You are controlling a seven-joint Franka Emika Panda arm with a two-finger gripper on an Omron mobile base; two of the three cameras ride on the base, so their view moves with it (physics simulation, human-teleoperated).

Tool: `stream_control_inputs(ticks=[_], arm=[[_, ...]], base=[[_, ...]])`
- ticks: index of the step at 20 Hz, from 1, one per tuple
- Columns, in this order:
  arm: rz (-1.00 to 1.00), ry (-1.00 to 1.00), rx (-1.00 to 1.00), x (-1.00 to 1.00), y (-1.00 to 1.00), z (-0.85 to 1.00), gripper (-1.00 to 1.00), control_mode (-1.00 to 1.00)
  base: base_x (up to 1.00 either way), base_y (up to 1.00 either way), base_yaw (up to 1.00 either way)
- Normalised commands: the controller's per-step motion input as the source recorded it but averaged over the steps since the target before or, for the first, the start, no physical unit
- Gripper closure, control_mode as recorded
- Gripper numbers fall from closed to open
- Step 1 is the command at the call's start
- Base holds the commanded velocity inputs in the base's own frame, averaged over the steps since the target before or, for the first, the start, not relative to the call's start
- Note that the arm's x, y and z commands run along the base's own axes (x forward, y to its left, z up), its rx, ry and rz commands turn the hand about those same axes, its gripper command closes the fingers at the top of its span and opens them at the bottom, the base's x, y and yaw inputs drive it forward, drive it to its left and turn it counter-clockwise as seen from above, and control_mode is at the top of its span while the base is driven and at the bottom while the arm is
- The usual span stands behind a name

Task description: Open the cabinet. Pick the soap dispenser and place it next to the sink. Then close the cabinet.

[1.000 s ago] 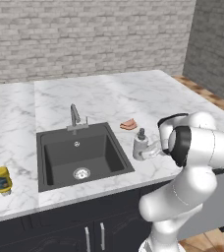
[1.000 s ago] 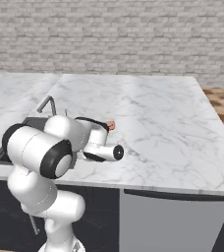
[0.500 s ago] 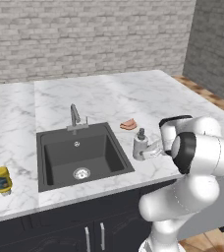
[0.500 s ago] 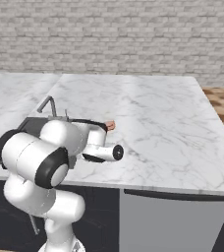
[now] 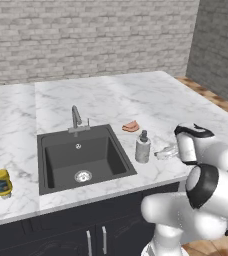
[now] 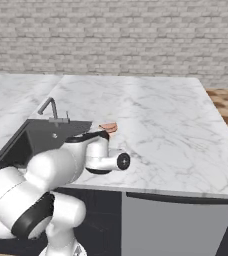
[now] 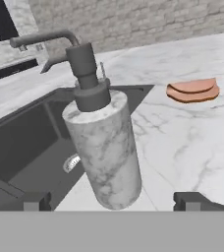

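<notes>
I am looking at a kitchen, and it is a rendered one, not a real room. A white marble counter [image 5: 136, 95] runs along a grey brick wall [image 5: 86, 35]. A black sink [image 5: 81, 157] with a round silver drain [image 5: 83, 175] is set into the counter, and a small grey faucet [image 5: 76, 117] stands at its back rim. Under the counter I see dark cabinet doors with silver bar handles [image 5: 104, 240]. A soap dispenser [image 5: 142, 146] stands just beside the sink, and a yellow jar [image 5: 1, 182] stands on the counter to the other side of the sink. At the far right the floor [image 5: 206, 92] looks like wood.
</notes>
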Motion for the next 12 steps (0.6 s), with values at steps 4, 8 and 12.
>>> stream_control_inputs(ticks=[4, 8, 12], arm=[[-0.18, 0.12, 0.0, -0.13, -0.04, 0.6, -1.0, -1.0], [-0.18, 0.24, -0.02, 0.0, -0.01, 0.88, -1.0, -1.0], [-0.2, 0.2, 0.0, -0.17, -0.07, 0.93, -1.0, -1.0]], base=[[0.0, 0.0, 0.0], [0.0, 0.0, 0.0], [0.0, 0.0, 0.0]])
